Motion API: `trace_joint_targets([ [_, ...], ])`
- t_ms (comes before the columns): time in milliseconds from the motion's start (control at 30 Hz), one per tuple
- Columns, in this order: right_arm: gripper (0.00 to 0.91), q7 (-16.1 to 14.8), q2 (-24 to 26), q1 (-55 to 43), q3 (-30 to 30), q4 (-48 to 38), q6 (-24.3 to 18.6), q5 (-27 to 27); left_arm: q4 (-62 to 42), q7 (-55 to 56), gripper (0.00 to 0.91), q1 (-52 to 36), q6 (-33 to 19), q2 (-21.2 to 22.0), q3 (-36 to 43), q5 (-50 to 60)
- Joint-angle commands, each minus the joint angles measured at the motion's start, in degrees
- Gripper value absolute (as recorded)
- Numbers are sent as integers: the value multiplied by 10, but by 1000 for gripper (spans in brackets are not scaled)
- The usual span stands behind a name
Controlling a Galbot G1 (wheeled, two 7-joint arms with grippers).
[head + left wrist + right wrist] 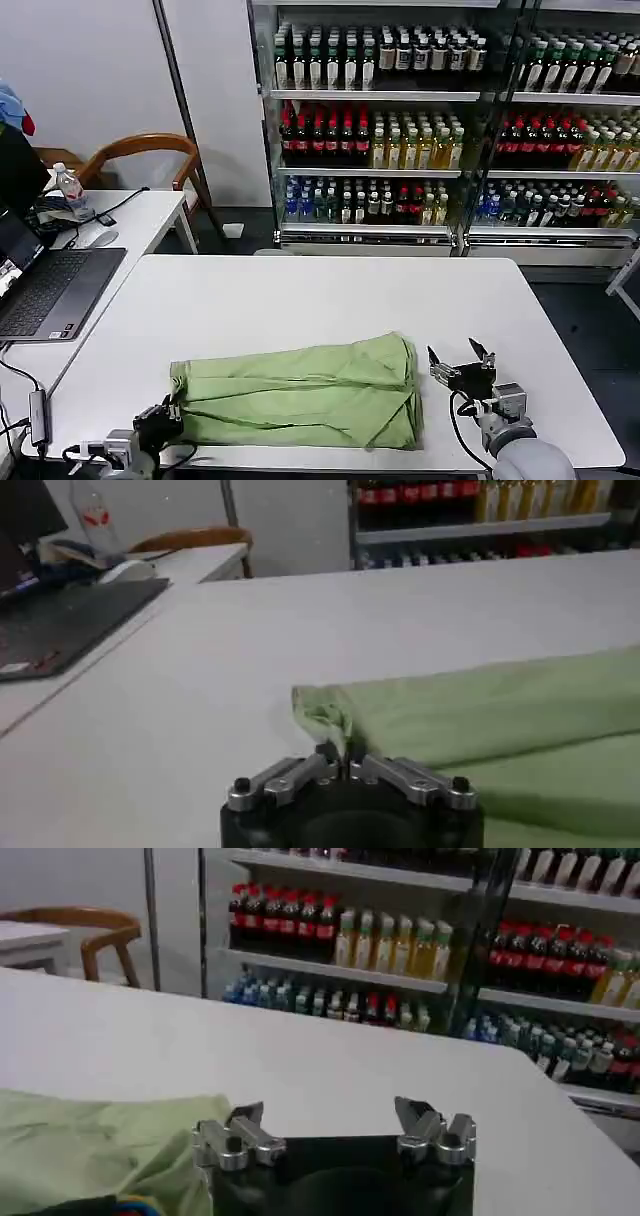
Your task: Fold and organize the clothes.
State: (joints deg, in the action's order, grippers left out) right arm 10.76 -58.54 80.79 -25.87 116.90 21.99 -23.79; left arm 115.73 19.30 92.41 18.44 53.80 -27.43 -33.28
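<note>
Head view — white table (300, 300), drink shelves (440, 130).

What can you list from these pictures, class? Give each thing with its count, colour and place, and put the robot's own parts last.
shirt: one, light green, folded on the near part of the table
table: one, white, in front of the robot
side table: one, white, far left
laptop: one, dark grey, open on the side table
water bottle: one, clear, behind the laptop
chair: one, brown wood, behind the side table
drink shelves: many bottles, mixed colours, at the back
left gripper: one, shut on the shirt's left edge
right gripper: one, open, just right of the shirt
</note>
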Motion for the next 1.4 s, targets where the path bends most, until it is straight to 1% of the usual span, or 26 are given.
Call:
trace_joint_targets([
  [33, 907, 1, -1, 0, -3, -2, -6, 7, 5, -83, 30, -3, 55, -7, -156, 5],
  [200, 907, 1, -5, -9, 4, -7, -11, 29, -6, -106, 30, 2, 79, -10, -224, 14],
  [333, 907, 1, -4, -12, 9, -7, -11, 32, -7, -106, 30, 10, 89, -10, -283, 19],
  [467, 907, 1, -2, -12, 9, -6, -11, 31, 1, -107, 30, 11, 92, -14, -308, 32],
  [533, 907, 1, -2, -12, 10, -5, -10, 32, 27, -103, 30, 11, 92, -12, -302, 31],
  [600, 907, 1, -2, -11, 11, -5, -10, 34, 62, -95, 30, 11, 93, -6, -283, 29],
  [733, 907, 1, -3, -9, 9, -8, -10, 39, 146, -81, 30, 12, 107, 20, -227, -26],
  [800, 907, 1, -1, -8, 6, -7, -10, 40, 164, -83, 30, 11, 105, 26, -196, -30],
  [833, 907, 1, 0, -6, 3, -4, -9, 42, 171, -81, 30, 8, 84, 30, -166, -33],
  [900, 907, 2, 0, -4, -1, 1, -7, 45, 175, -80, 30, -3, 59, 33, -113, -30],
  [967, 907, 3, 1, -4, -6, 10, -3, 44, 174, -80, 30, -16, 50, 37, -64, -24],
  [1067, 907, 4, 4, -2, -14, 20, 2, 45, 167, -82, 30, -40, 46, 49, -14, -5],
  [1100, 907, 4, 5, 0, -20, 23, 4, 45, 164, -83, 30, -49, 45, 58, 18, 5],
  [1167, 907, 5, 6, 3, -27, 26, 4, 48, 160, -83, 30, -57, 38, 66, 47, 21],
  [1233, 907, 5, 6, 10, -37, 28, 5, 49, 156, -83, 30, -63, 36, 78, 97, 39],
  [1300, 907, 5, 5, 16, -44, 31, 5, 50, 148, -81, 30, -69, 34, 90, 126, 56],
  [1400, 907, 5, 4, 25, -51, 35, 6, 52, 123, -73, 30, -86, 31, 104, 148, 65],
])
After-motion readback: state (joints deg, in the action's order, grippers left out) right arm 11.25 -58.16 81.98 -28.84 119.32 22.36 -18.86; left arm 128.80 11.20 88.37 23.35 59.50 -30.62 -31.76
